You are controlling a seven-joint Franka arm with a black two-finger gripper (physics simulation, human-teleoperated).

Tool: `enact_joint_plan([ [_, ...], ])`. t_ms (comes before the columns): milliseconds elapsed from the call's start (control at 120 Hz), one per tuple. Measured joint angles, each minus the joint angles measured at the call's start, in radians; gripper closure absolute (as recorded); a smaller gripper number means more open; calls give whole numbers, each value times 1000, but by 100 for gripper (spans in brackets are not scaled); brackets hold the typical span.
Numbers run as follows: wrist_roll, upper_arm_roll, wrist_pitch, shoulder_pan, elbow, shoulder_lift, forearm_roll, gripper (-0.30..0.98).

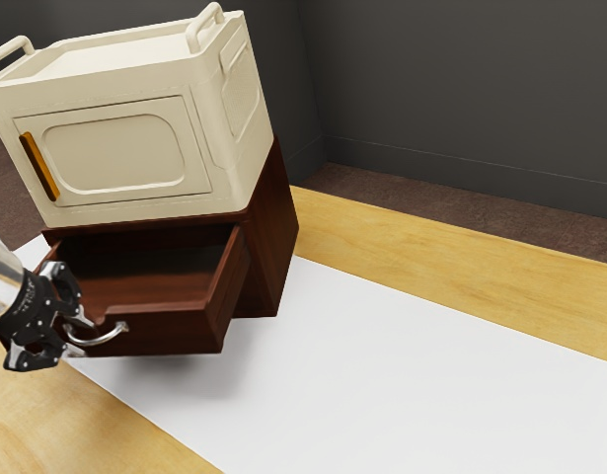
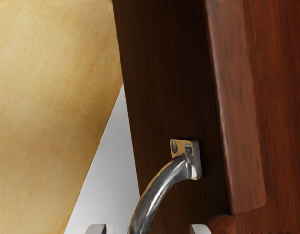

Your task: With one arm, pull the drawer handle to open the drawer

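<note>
Drawer (image 1: pixel 170 332) pulled out, open at front of dark wood cabinet (image 1: pixel 275 242); cream box (image 1: pixel 115 153) on top. Gripper (image 1: pixel 83 338) at metal drawer handle (image 1: pixel 108 337), fingers spread apart, one either side of bar, not closed on it. White sheet (image 1: pixel 382 375) under cabinet, on wooden table (image 1: pixel 461 252).

The pale, glossy arm (image 1: pixel 1 278) reaches in from the exterior view's left and ends in a black gripper (image 1: pixel 78 334), tilted and pointing toward the exterior view's right. Its two fingers (image 2: pixel 200 229) stand parted, their light tips well apart.
</note>
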Motion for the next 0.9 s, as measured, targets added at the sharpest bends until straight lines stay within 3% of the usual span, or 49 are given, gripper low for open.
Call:
enact_joint_plan([
  [108, 1, -5, -9, -3, 35, 1, 12, 52],
  [208, 2, -28, -69, -4, 180, 56, 11, 51],
  [308, 3, -64, -246, -15, 600, 291, -41, 35],
  [367, 6, -70, -411, -47, 924, 460, -80, 26],
  [408, 11, -72, -514, -82, 1032, 514, -96, 22],
  [567, 30, -73, -663, -195, 927, 508, -124, 10],
  [900, 57, -33, -726, -152, 815, 505, -135, 2],
])
